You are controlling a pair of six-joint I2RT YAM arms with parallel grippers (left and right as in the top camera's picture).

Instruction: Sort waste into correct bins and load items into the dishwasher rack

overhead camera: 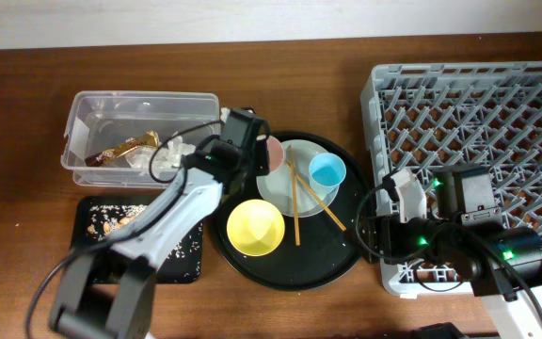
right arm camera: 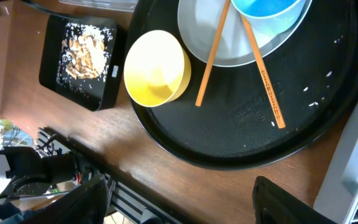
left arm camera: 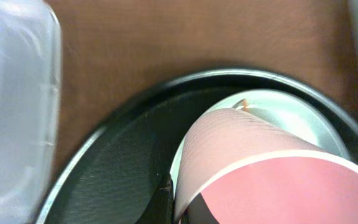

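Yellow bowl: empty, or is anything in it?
Empty: the yellow bowl shows a bare interior in the overhead and right wrist views.

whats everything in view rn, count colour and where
table: 1, brown, underneath
dishwasher rack: 1, grey, right
clear tub: 1, transparent, upper left
wrapper: 1, gold-brown, in clear tub
tissue pieces: count unclear, white, in clear tub
shallow black tray: 1, black, lower left
food scraps: scattered, tan, in shallow black tray
round tray: 1, black, centre
plate: 1, pale grey, on round tray
chopsticks: 2, wooden, across plate
blue cup: 1, plate's right edge
pink cup: 1, plate's left edge
yellow bowl: 1, on round tray
left gripper: shut on pink cup
right gripper: open, beside round tray
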